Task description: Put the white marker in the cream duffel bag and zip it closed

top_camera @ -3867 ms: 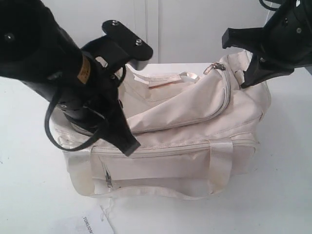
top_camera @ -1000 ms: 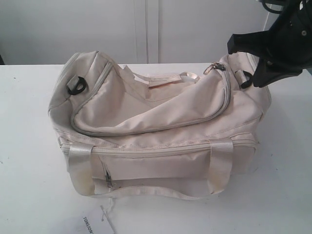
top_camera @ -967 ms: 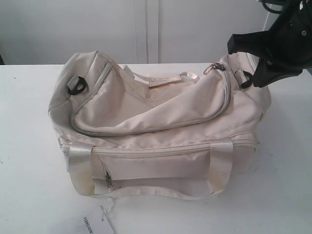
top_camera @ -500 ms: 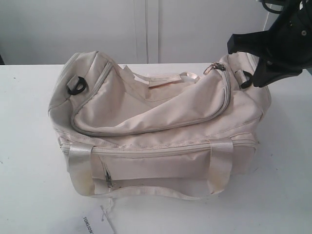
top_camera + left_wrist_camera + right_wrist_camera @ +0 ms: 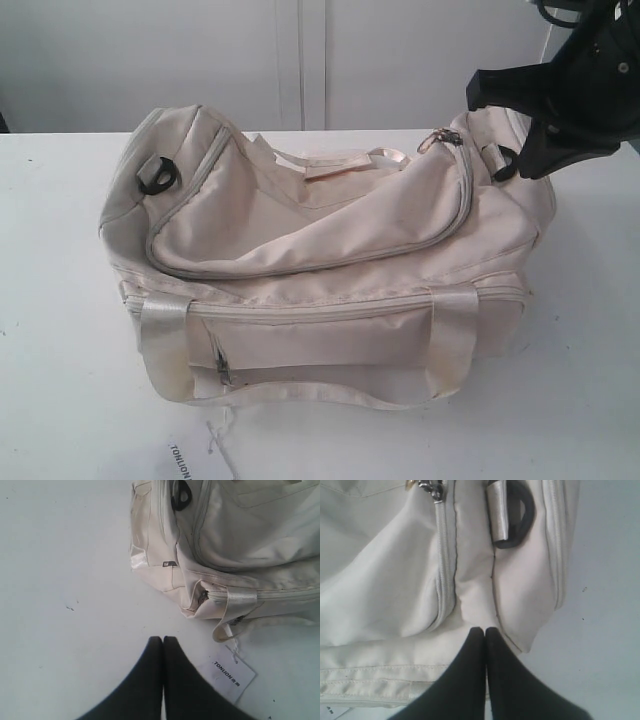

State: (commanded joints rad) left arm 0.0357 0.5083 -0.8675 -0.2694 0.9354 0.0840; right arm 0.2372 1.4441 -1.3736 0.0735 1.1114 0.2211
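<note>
The cream duffel bag lies on the white table, and its curved top zip looks closed along the length that shows. The zip pull sits at the bag's right end. The white marker is out of view. My right gripper is shut with nothing between its fingers, just above the bag's right end near the zip pull and a black ring. My left gripper is also shut and empty, over bare table off the bag's left front corner.
A white printed paper tag lies on the table in front of the bag, close to my left gripper's fingers in the left wrist view. The right arm hangs over the bag's right end. A pale wall stands behind the table.
About four seconds ago the left arm stood over the bag's left end; it has since left the exterior view. Over the last second nothing has moved.
</note>
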